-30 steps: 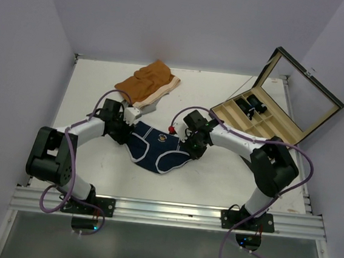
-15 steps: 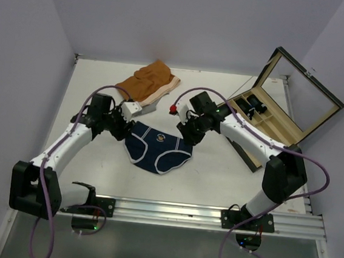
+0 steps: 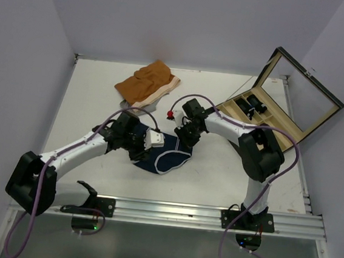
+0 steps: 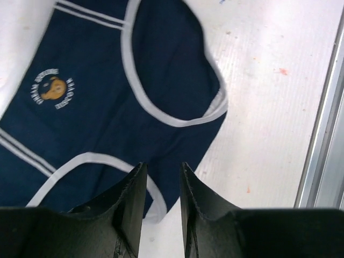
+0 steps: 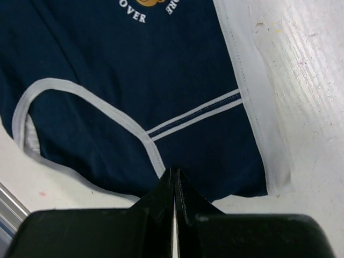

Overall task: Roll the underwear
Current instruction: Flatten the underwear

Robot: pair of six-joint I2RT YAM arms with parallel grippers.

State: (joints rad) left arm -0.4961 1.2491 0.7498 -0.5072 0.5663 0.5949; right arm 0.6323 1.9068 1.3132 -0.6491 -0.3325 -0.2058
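Both grippers hover over the underwear [image 3: 164, 155], flat just on the near side of the orange shorts [image 3: 147, 85]. Its waistband axis runs left-right and its crotch points away from them. The left gripper [image 4: 161, 171] is narrowly parted and empty; the right gripper [image 5: 173, 173] is pressed together. Rolling looks unstarted: next, pinch an edge and fold it over.

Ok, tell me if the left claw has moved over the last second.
Yes. The left claw has moved right and toward the near rail, away from the orange shorts, and is now over the underwear.
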